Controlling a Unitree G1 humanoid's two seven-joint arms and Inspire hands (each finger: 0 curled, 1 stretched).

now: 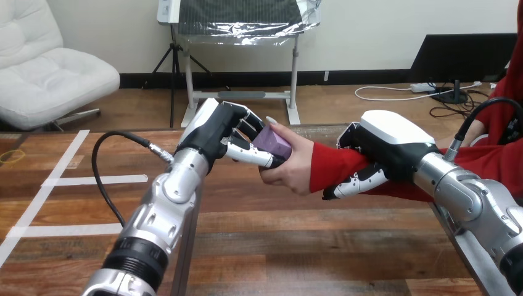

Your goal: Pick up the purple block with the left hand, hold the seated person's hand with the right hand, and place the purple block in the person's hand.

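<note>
The block (pixel 274 143), purple, is up off the table, near the middle of the view, caught between two hands. The left hand (pixel 225 126) comes at it from the left with its fingers curled round the block's near end, one finger lying along the underside. From the right the person's hand (pixel 291 165) takes the other end: its thumb lies over the top of the block and its palm cups it from below. Both hands are on the block and touch each other there.

Behind that hand runs a red sleeve (pixel 336 163). The right hand (pixel 388 145) sits on top of the sleeve, just back from the wrist, its white shell upward and its fingers wrapped down round the forearm, only the thumb's tip showing under the sleeve's lower edge.

The left arm (pixel 166 203) rises from the bottom edge at the left; the right arm (pixel 475 197) comes in from the lower right. Under all this lies the wooden table (pixel 277 240), with strips of white tape (pixel 92 180) on its left part, well apart from the hands.
</note>
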